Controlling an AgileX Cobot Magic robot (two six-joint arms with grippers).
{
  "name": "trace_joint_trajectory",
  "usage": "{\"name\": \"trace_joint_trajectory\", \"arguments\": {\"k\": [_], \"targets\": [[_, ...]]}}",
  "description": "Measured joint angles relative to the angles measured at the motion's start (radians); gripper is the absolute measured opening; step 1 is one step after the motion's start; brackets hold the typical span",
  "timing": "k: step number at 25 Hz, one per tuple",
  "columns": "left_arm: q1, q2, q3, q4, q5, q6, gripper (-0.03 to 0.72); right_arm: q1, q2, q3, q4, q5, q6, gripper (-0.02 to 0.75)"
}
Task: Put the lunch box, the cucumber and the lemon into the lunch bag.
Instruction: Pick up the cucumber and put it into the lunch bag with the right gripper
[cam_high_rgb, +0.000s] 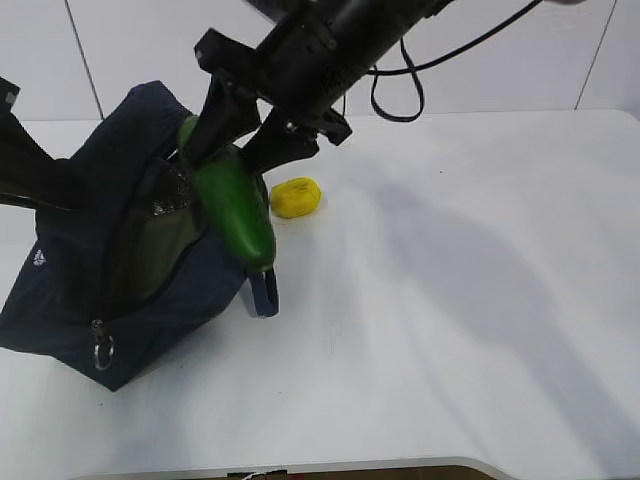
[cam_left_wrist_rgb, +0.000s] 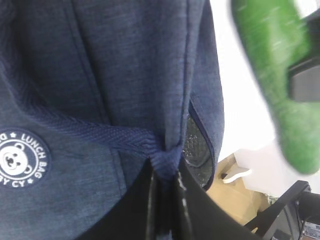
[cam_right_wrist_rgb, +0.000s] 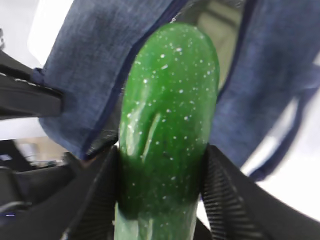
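The navy lunch bag (cam_high_rgb: 70, 290) lies on its side at the left with its mouth facing right. My left gripper (cam_left_wrist_rgb: 165, 172) is shut on the bag's handle strap (cam_left_wrist_rgb: 100, 132) and holds that side up. My right gripper (cam_right_wrist_rgb: 162, 190) is shut on the dark green cucumber (cam_right_wrist_rgb: 167, 115), which tilts with its upper end at the bag's mouth (cam_high_rgb: 235, 205). The yellow lemon (cam_high_rgb: 296, 197) rests on the table just right of the bag. A dull green surface (cam_high_rgb: 150, 250) inside the mouth looks like the lunch box lid; the rest of the box is hidden.
The bag's second handle loop (cam_high_rgb: 263, 292) hangs onto the white table (cam_high_rgb: 450, 300) below the cucumber. The zipper's ring pull (cam_high_rgb: 103, 350) dangles at the bag's near corner. The table's front edge (cam_high_rgb: 330, 465) runs along the bottom.
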Motion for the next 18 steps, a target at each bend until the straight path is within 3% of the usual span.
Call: {"name": "trace_joint_trajectory", "arguments": {"k": [8, 13, 18], "targets": [[0.000, 0.000, 0.000, -0.027, 0.000, 0.012, 0.000, 0.000, 0.109, 0.002, 0.163, -0.042, 0.000, 0.405], [0.000, 0.000, 0.000, -0.030, -0.003, 0.014, 0.000, 0.000, 0.147, 0.002, 0.303, -0.200, 0.000, 0.405], [0.000, 0.000, 0.000, -0.032, -0.008, 0.014, 0.000, 0.000, 0.164, 0.002, 0.330, -0.322, 0.000, 0.405]]}}
